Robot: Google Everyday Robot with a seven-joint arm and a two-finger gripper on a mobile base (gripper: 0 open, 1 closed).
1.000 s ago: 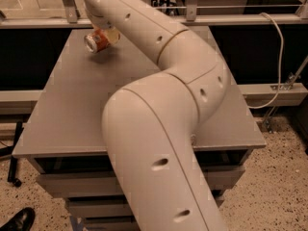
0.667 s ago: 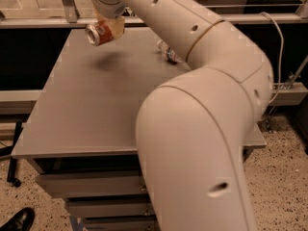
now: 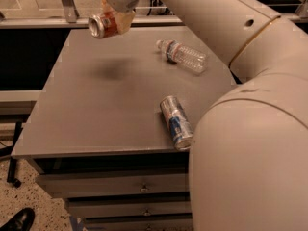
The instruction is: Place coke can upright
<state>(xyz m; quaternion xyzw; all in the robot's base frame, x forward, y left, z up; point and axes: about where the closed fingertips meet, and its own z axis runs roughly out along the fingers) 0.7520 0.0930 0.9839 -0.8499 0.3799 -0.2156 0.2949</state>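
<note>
Above the table's [image 3: 96,119] far left edge, the gripper [image 3: 113,22] hangs with its fingers [image 3: 127,19] closed on the coke can [image 3: 101,25], held sideways in the air.

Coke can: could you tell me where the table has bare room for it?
The gripper holds the coke can above the far left of the table. The left half is bare, from the left edge to the lying water bottle and silver-and-blue can. The right side is crowded by both and the arm.

Looks down past arm [image 3: 250,153] toward pincer [image 3: 113,21] upper-left.
</note>
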